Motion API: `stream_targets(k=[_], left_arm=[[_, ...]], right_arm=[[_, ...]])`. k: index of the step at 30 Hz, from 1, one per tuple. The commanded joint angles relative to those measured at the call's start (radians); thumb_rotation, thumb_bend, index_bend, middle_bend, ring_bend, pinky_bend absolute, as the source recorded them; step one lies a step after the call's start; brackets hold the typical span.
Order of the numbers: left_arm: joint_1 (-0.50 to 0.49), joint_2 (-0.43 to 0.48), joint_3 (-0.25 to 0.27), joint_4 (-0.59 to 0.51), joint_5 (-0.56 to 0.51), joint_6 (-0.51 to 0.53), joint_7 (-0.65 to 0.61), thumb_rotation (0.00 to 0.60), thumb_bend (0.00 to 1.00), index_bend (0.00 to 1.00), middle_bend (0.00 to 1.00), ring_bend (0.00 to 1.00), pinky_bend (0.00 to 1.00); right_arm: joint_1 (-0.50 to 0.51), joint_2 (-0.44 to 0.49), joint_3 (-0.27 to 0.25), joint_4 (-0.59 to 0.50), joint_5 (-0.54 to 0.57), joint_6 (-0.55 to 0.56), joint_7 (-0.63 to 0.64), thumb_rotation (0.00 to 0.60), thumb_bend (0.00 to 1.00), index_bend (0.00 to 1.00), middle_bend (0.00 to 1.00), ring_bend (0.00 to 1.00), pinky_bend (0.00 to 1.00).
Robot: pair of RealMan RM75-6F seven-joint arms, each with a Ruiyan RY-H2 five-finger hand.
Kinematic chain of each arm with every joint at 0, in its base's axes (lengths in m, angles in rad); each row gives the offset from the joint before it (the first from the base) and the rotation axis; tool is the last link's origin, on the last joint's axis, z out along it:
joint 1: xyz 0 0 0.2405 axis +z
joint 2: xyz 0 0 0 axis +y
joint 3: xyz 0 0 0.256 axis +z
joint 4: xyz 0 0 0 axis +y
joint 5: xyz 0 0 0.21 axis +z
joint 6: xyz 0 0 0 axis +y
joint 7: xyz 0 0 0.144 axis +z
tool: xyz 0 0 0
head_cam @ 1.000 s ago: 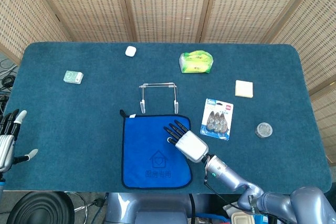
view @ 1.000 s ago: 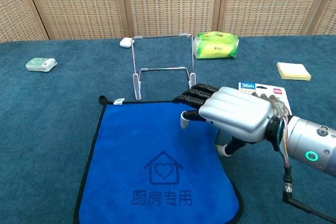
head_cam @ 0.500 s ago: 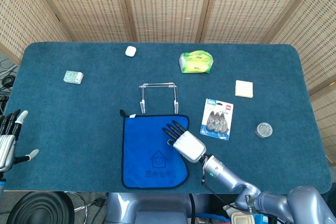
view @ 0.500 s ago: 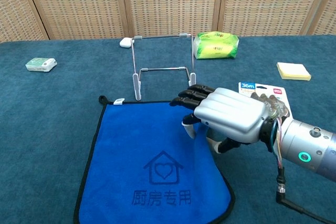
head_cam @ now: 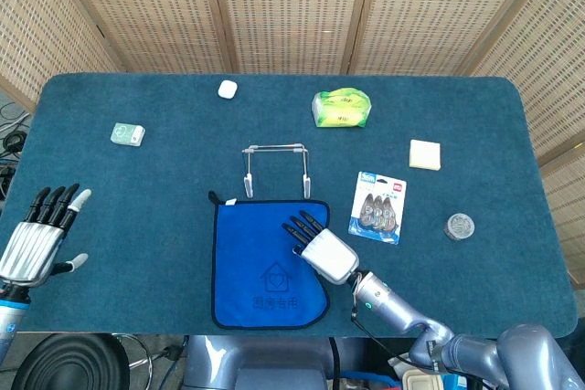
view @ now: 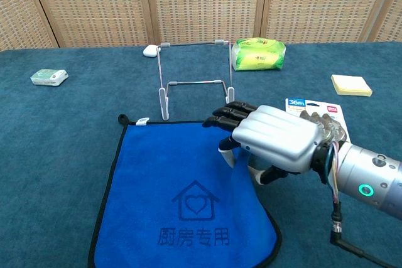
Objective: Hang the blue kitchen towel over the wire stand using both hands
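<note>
The left hand (head_cam: 37,242) hovers with fingers spread and empty over bare table (head_cam: 137,216) near its left edge, well apart from the towel (head_cam: 260,267). The blue towel, printed with a house outline, lies flat under the right hand (head_cam: 322,248), its right edge bunched where the fingers pinch it. Just beyond the fingertips stands the stand (head_cam: 275,169).

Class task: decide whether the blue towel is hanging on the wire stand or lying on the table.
Lying on the table: the blue towel lies spread in front of the upright wire stand.
</note>
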Motion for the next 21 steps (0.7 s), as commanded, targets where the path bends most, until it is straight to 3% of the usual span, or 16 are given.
stream_targets(k=[1,7,11,21], left_arm=[[-0.141,-0.141,0.062,0.327,0.283,0.080,-0.085,0.600,0.00,0.00,0.00,0.00,0.00],[-0.227,-0.289,0.097,0.557,0.368,0.111,-0.150,0.600,0.00,0.00,0.00,0.00,0.00],[-0.260,-0.347,0.119,0.608,0.379,0.093,-0.180,0.600,0.00,0.00,0.00,0.00,0.00],[-0.302,-0.508,0.145,0.805,0.394,0.194,-0.302,0.600,0.00,0.00,0.00,0.00,0.00]], right_arm=[[-0.001,0.003,0.000,-0.008,0.001,0.003,-0.002,0.600,0.52,0.60,0.11,0.00,0.05],[0.000,0.012,0.007,-0.024,0.010,0.005,-0.004,0.600,0.52,0.61,0.11,0.00,0.05],[0.000,0.016,0.008,-0.024,0.013,0.006,-0.002,0.600,0.52,0.61,0.11,0.00,0.05],[-0.002,0.021,0.007,-0.020,0.016,0.017,0.024,0.600,0.52,0.61,0.11,0.00,0.05]])
